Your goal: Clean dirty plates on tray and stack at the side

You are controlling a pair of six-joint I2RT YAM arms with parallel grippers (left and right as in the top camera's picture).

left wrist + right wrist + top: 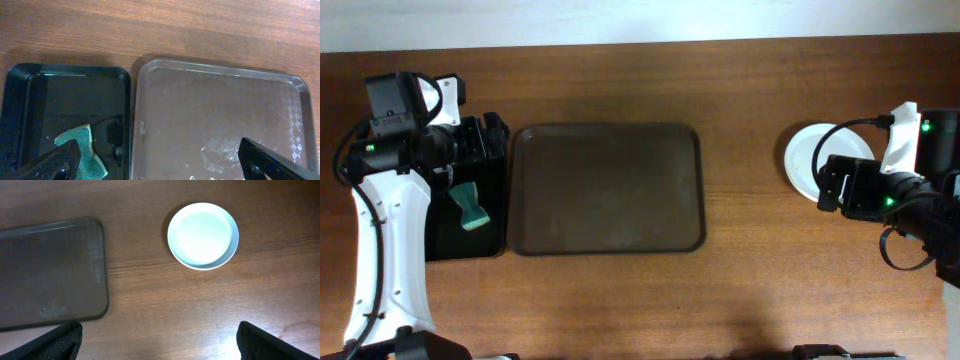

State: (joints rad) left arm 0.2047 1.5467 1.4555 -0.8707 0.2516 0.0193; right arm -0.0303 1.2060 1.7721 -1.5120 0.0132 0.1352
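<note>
Tray (607,188) sits mid-bench, no plates on it, wet streaks on its floor. Plates (808,155) rest on the bench (740,290) right of the tray, well apart from it. A pale mint one is on top; how many lie under it cannot be told. Left pincer (162,162) is released, over the black tray (440,240) holding the green sponge (472,207). Right pincer (160,340) is released and empty, near the plates. Task looks nearly done. Risk: the right arm overlaps the pile from overhead, so a low swing away could clip a rim and shove or tip the pile.
</note>
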